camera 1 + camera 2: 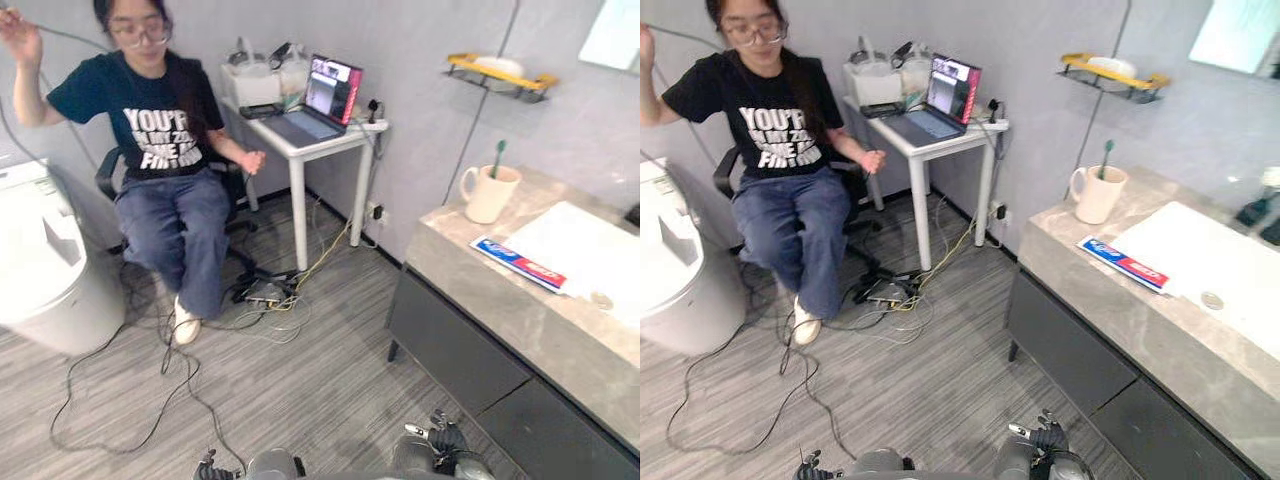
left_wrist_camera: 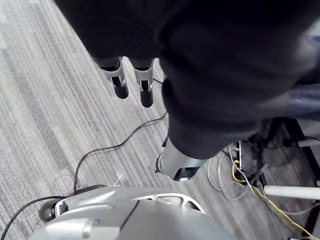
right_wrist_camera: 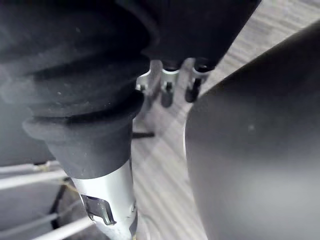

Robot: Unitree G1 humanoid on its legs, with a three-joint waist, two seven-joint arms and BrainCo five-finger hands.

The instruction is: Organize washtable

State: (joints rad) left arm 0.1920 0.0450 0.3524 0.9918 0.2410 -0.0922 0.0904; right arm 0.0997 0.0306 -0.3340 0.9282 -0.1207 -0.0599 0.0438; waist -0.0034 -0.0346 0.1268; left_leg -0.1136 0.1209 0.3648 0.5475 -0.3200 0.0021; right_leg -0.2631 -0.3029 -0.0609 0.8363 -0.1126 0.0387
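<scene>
The grey stone washtable [image 1: 470,285] stands at my right with a white sink basin [image 1: 590,250] set in its top. On the counter's far end stands a cream mug [image 1: 487,193] with a green toothbrush [image 1: 497,157] upright in it. A red, white and blue toothpaste tube [image 1: 518,263] lies flat beside the basin. My left hand [image 2: 120,82] and my right hand [image 3: 167,87] hang low at my sides over the floor, fingers straight and holding nothing, well short of the counter.
A yellow wall shelf [image 1: 497,78] with a white dish hangs above the counter. A seated person [image 1: 165,150] is at the back left beside a small white table [image 1: 310,140] with a laptop. A white toilet [image 1: 45,270] stands at left. Cables [image 1: 250,305] trail across the floor.
</scene>
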